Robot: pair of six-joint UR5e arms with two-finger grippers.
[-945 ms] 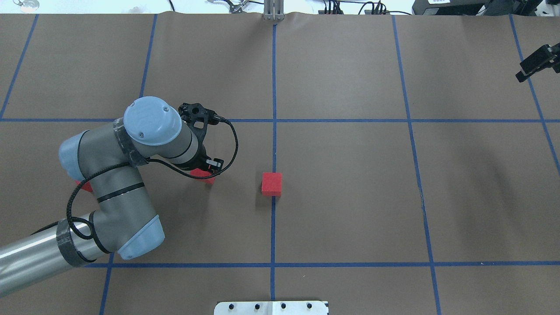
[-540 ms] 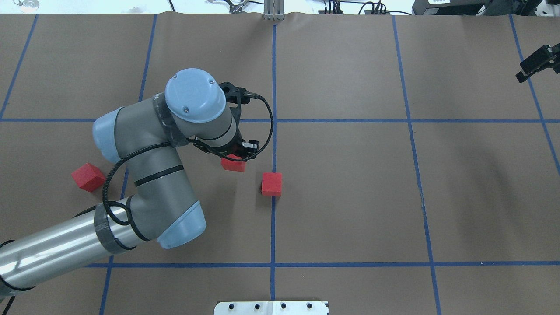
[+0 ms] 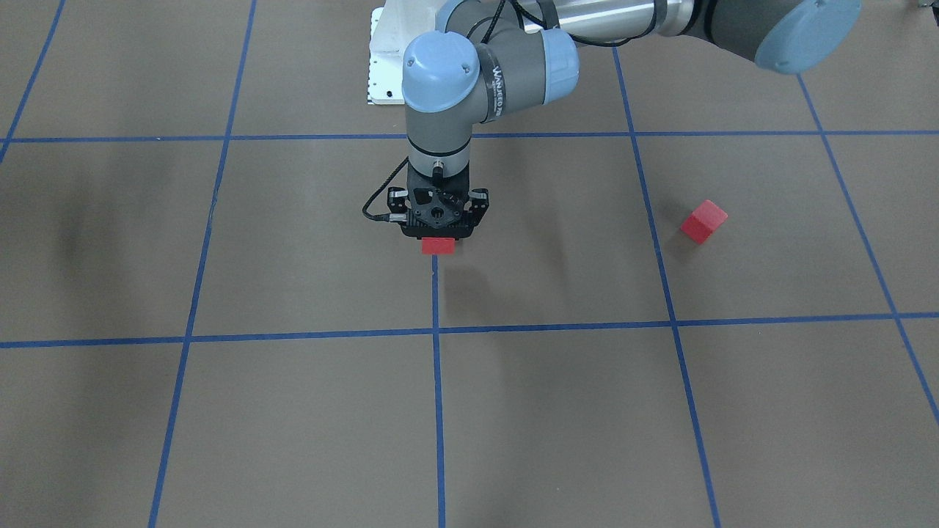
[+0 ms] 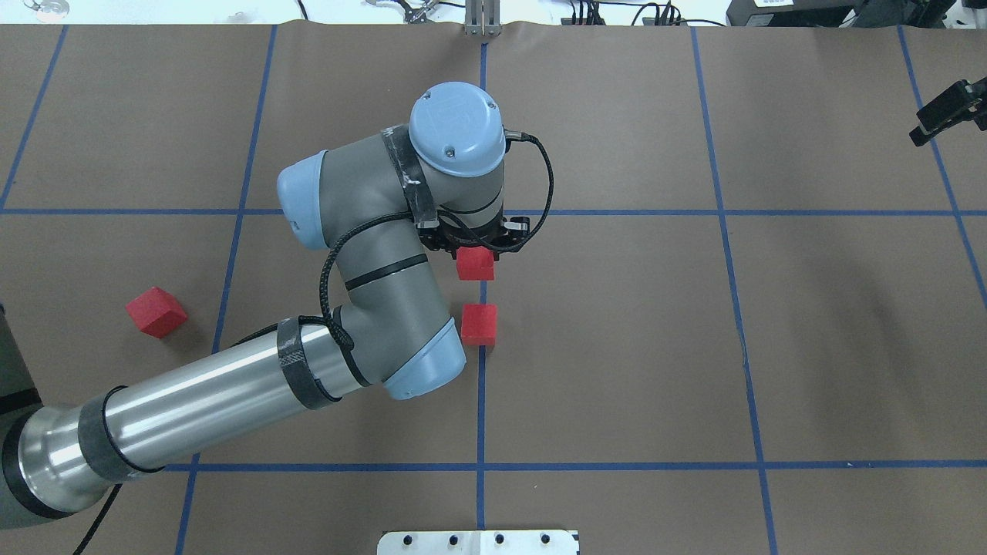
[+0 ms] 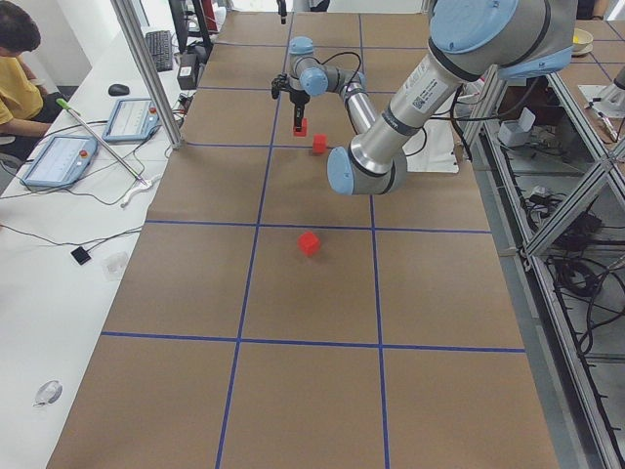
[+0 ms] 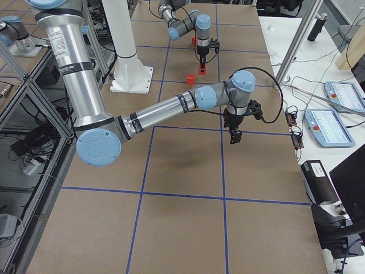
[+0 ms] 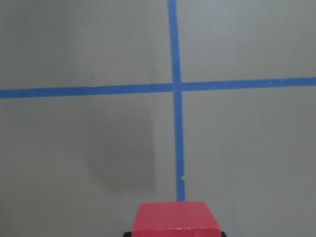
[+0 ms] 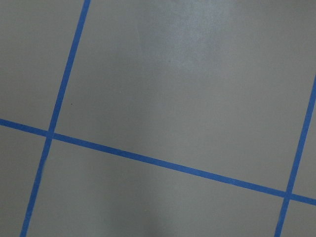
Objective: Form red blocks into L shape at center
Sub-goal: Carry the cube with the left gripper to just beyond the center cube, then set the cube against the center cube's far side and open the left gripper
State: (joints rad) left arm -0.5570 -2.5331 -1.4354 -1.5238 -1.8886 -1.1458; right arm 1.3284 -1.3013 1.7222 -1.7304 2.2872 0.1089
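My left gripper (image 4: 475, 256) is shut on a red block (image 4: 475, 266) and holds it well above the table over the centre grid line. This block also shows in the front view (image 3: 439, 246) and at the bottom of the left wrist view (image 7: 177, 220). A second red block (image 4: 479, 324) lies on the centre line, just nearer the robot than the held one, with a small gap between them. A third red block (image 4: 156, 311) lies far off on the left. My right gripper (image 4: 944, 112) hangs at the far right edge; I cannot tell whether it is open or shut.
Brown paper with blue tape grid lines (image 4: 482, 401) covers the table. The robot's white base plate (image 4: 478, 542) is at the near edge. The left arm's elbow (image 4: 416, 370) hangs over the area just left of the second block.
My left arm has swung right and away from the robot, carrying its red block to the centre line. The third block at the left has come out from under the arm.
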